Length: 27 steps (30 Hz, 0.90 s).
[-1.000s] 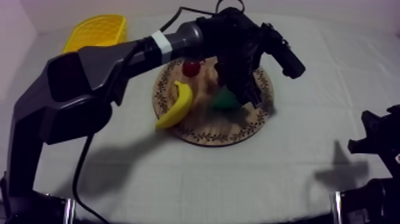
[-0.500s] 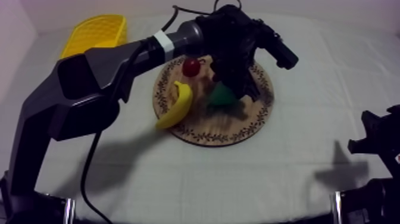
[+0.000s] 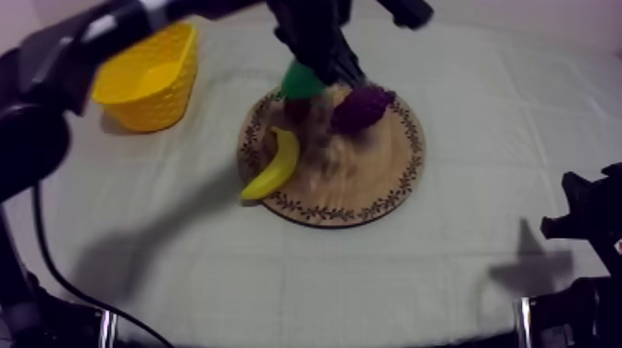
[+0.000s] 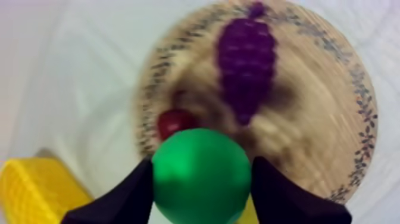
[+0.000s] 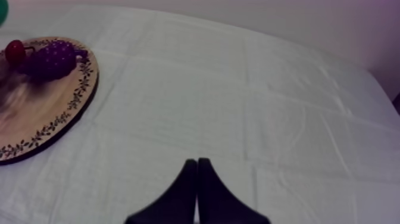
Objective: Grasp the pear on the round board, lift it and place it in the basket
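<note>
half the job looks done: the green toy pear [image 4: 200, 176] hangs clear above the round wooden board with a patterned rim [image 3: 370, 180], clamped in the left end effector [image 4: 201, 179]. what is left, i judge, is carrying it off the board to the yellow latticed basket [image 3: 153, 111] beside the board and letting go. the right end effector [image 5: 196, 179] hovers above the tabletop with fingers together, well apart from the board.
</note>
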Each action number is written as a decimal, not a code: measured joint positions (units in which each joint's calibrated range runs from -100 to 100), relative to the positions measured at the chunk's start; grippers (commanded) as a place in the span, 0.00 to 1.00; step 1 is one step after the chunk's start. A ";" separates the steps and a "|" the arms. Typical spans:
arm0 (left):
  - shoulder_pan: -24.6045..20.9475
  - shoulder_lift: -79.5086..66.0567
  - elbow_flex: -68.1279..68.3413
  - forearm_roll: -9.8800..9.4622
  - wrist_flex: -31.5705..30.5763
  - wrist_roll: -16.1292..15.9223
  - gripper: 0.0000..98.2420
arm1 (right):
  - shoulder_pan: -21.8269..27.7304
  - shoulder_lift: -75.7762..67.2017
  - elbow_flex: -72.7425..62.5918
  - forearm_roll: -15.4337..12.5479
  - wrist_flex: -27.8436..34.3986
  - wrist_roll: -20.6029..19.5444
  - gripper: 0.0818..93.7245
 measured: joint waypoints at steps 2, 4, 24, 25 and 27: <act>-1.41 -4.00 2.45 -0.94 -0.74 -0.13 0.50 | 0.00 0.00 0.00 0.00 0.00 0.00 0.00; -3.20 -8.54 4.73 -1.57 -1.40 -0.47 0.50 | 0.00 0.00 0.00 0.00 0.00 0.00 0.00; -22.02 -18.18 24.01 -2.64 -9.35 -3.22 0.51 | 0.00 0.00 0.00 0.00 0.03 0.00 0.00; -22.55 -17.29 24.30 -2.33 -9.87 -3.20 0.51 | 0.00 0.00 0.00 0.00 0.03 0.00 0.00; -23.41 -15.80 24.44 -1.97 -10.87 -3.16 0.51 | 0.00 0.00 0.00 0.00 0.03 0.00 0.00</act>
